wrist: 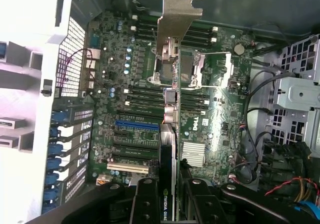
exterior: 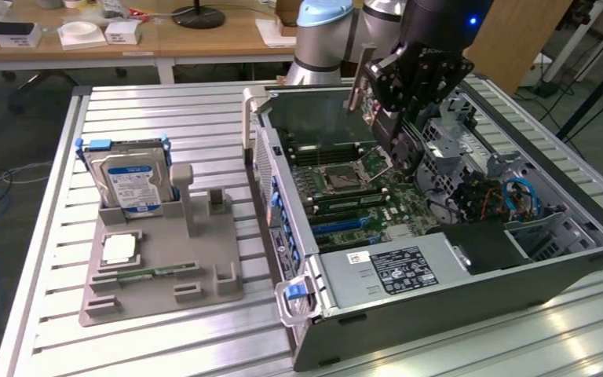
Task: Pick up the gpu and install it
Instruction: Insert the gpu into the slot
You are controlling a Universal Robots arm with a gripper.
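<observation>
Gripper (wrist: 170, 196) is gripping the gpu (wrist: 170, 109), its two black fingers (wrist: 146, 201) pressing on the card's flat faces at the end opposite the bracket (wrist: 176, 19). In the exterior view the gripper (exterior: 404, 126) is hanging just right of centre in the upper half of the frame, holding the card on edge above the open computer case (exterior: 469, 302).

The card is showing as a thin, flat, dark rectangular board, seen edge-on from the wrist, with a white maker's label near the fingers and a bent silver bracket at its far end.

Judging by its look, it is probably light and stiff, yet fragile. Holding it by the flat faces, clear of the connector edge and the small parts, seems safest. Its thinness may be letting it twist under a sideways push.

Beneath it, the green motherboard (wrist: 210, 129) is lying inside the case, with a blue expansion slot (wrist: 137, 124) among black ones.

Farther off, at the left of the exterior view, a blue-labelled hard drive (exterior: 129, 184) is standing in a grey tray (exterior: 155, 298).
</observation>
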